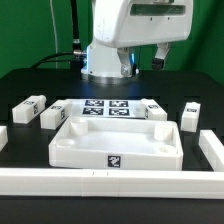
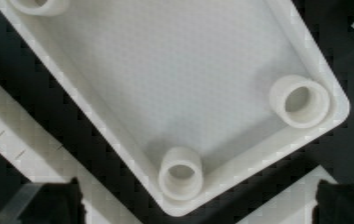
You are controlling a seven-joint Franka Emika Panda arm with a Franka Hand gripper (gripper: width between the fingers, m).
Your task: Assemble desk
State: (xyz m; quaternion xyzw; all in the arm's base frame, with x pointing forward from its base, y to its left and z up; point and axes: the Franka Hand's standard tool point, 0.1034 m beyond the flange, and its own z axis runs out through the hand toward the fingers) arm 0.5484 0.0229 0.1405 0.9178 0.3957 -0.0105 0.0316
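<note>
The claw [image 1: 145,58] hung wide open, holding nothing. Below it lay the top [image 1: 115,140], four sockets [image 2: 300,102] facing up; legs [image 1: 30,106] lay off to both sides.

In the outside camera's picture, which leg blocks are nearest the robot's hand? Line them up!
From the hand, sides being the exterior view's:
1. Inner right leg, almost beneath it.
2. Far-right leg.
3. Inner left leg.
4. Far-left leg.

Under my wrist the desk top [image 2: 156,90] looks like smooth white plastic with a soft satin sheen (its round sockets [image 2: 302,103] look the same). The leg blocks [image 1: 30,107] look matt white plastic too, and the table [image 1: 20,85] is dull black.
</note>
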